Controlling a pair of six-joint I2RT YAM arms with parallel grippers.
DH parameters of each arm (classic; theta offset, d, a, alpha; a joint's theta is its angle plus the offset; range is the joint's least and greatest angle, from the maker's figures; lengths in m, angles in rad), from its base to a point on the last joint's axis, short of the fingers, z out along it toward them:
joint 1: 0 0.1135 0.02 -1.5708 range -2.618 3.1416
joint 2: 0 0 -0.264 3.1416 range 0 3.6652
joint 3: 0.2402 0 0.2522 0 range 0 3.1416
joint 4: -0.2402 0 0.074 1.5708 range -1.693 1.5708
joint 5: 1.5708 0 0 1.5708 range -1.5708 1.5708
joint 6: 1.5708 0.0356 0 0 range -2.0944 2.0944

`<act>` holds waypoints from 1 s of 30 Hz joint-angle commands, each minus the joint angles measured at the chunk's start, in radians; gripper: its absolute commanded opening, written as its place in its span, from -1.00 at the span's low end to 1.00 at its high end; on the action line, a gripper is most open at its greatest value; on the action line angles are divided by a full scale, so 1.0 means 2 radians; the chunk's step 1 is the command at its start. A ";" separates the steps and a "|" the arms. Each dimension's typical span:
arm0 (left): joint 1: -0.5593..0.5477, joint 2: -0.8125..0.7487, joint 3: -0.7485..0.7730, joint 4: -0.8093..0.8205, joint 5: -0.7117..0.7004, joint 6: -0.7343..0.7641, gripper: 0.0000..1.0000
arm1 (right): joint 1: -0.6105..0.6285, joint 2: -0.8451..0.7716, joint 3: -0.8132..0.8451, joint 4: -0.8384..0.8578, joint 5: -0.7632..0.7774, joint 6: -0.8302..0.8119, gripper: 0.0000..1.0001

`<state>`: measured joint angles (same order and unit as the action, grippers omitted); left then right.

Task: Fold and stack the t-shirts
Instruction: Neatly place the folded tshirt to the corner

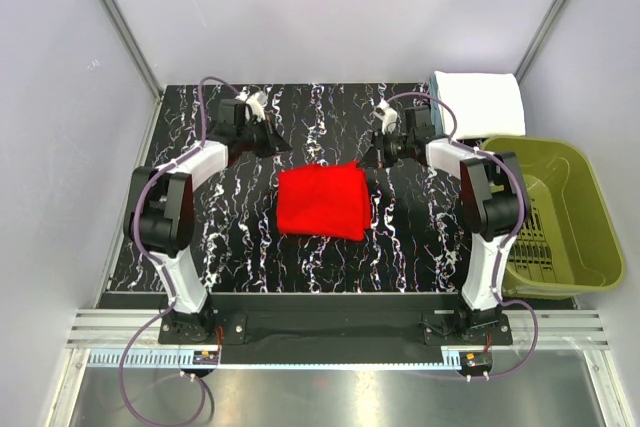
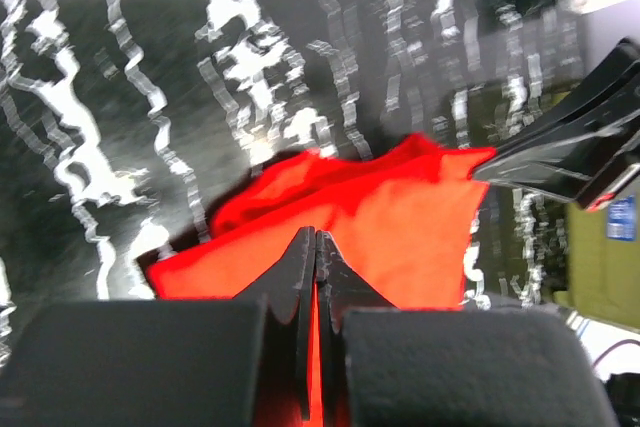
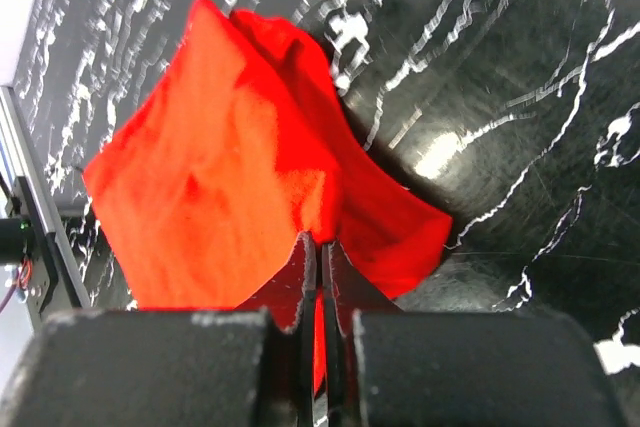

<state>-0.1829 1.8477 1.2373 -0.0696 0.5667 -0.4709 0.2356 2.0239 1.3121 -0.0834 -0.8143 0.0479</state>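
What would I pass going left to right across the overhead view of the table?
Left arm → red t-shirt → folded white t-shirt → olive-green basket. The right arm is left out because it overlaps the white t-shirt and the basket.

We find open tabletop to the left, right and near side of the red t-shirt (image 1: 322, 203), which fills the middle of the marbled table (image 1: 240, 252). Its far corners are crowded, since the left gripper (image 1: 278, 143) is near one and the right gripper (image 1: 372, 157) pinches the other. Rightward, the olive-green basket (image 1: 560, 217) bars the table's edge, and the folded white t-shirt (image 1: 480, 102) behind it appears to touch its rim.
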 commanded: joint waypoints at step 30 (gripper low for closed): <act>0.028 0.048 -0.054 -0.008 -0.003 0.060 0.02 | -0.003 0.056 -0.006 0.129 -0.022 0.116 -0.98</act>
<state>-0.1219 1.9457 1.1610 -0.1436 0.5129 -0.3634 0.2352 2.1151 1.2579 0.1844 -0.8127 0.2855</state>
